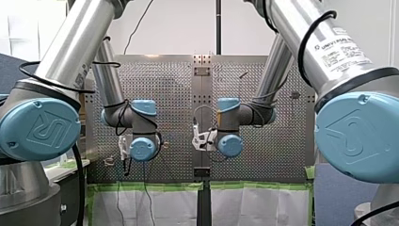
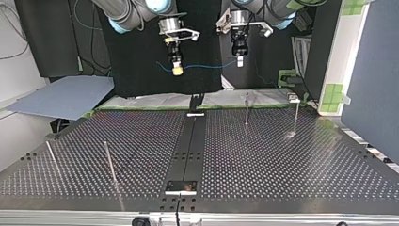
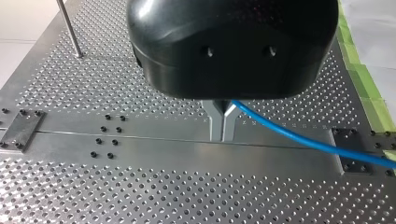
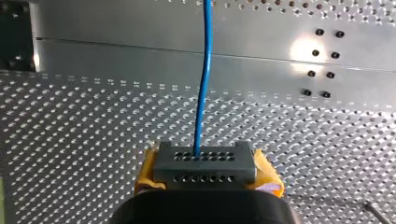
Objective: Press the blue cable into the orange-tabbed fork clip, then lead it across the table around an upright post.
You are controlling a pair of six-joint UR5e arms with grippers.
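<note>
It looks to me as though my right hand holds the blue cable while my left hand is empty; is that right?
Not quite: my left hand is not empty. The left wrist view shows its fingers shut on the blue cable, which runs out from between them. My right hand does hold the cable.

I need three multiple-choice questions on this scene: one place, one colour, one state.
1. Where is the thin blue cable? A on the floor; B in the air between left hand and right hand; C in a box.
2. Right hand's pads? A yellow; B green; C white.
3. Left hand's metal fingers? A wide open; B missing; C shut on the cable.
1 B, top view shows it spanning both; 2 A, right wrist view; 3 C, they pinch it.
</note>
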